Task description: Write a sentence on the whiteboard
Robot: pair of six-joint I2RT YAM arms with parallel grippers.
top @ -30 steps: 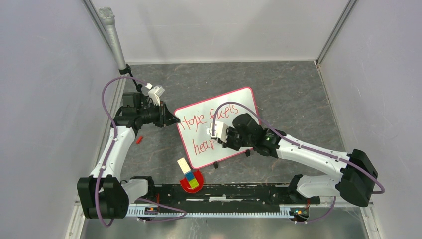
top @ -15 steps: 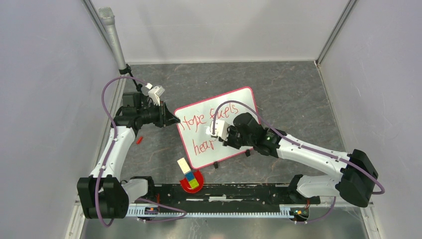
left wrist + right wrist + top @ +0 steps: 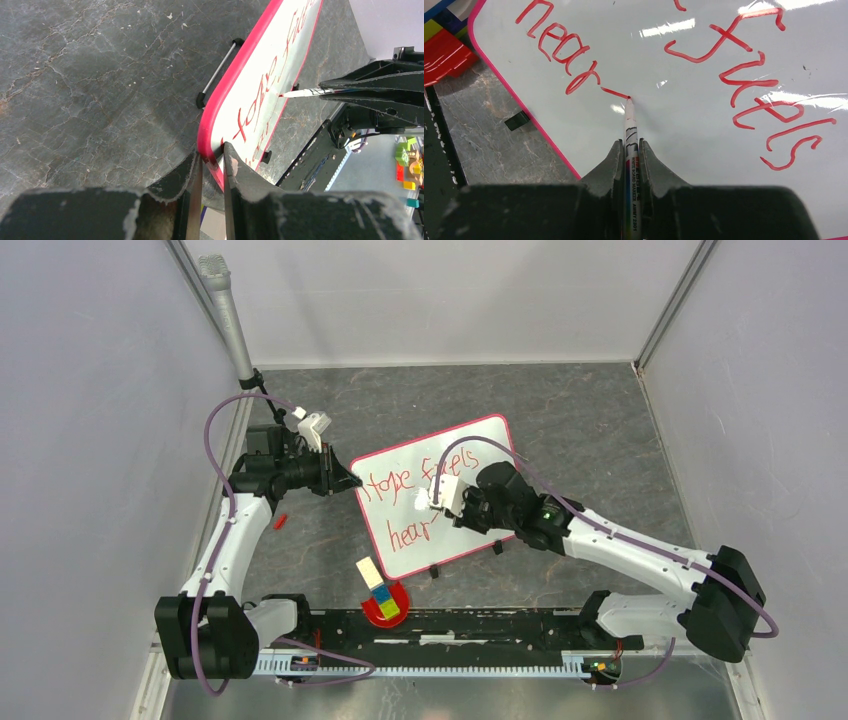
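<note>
- The left gripper [image 3: 344, 480] is closed on the pink rim of the whiteboard [image 3: 412, 560], at the board's left corner. The left wrist view shows the rim pinched between the two fingers. Judged role: an anchor, so the board does not slide under pen pressure.
- The whiteboard stands tilted on the table [image 3: 600, 420]. From the left fingers it runs ahead and to the right, with its long axis pointing away from them. The red text lines follow that axis: "Hope fuels" on top and "hear" below it.
- The marker [image 3: 630, 150] is clamped upright between the fingers of the right gripper [image 3: 629, 145]. Its barrel lines up with the fingers and its tip sits straight ahead of them, touching the board.
- The tip sits at the end of a short red stroke trailing off "hear", so the second line looks mid-word and the sentence unfinished.
- Key relation: the written part lies ahead-left of the right fingers. The blank board for the next letters lies to their right and back toward the wrist.
- The right arm is the only one placed to write, and the stroke should run along the board's long axis, away from the left fingers.
</note>
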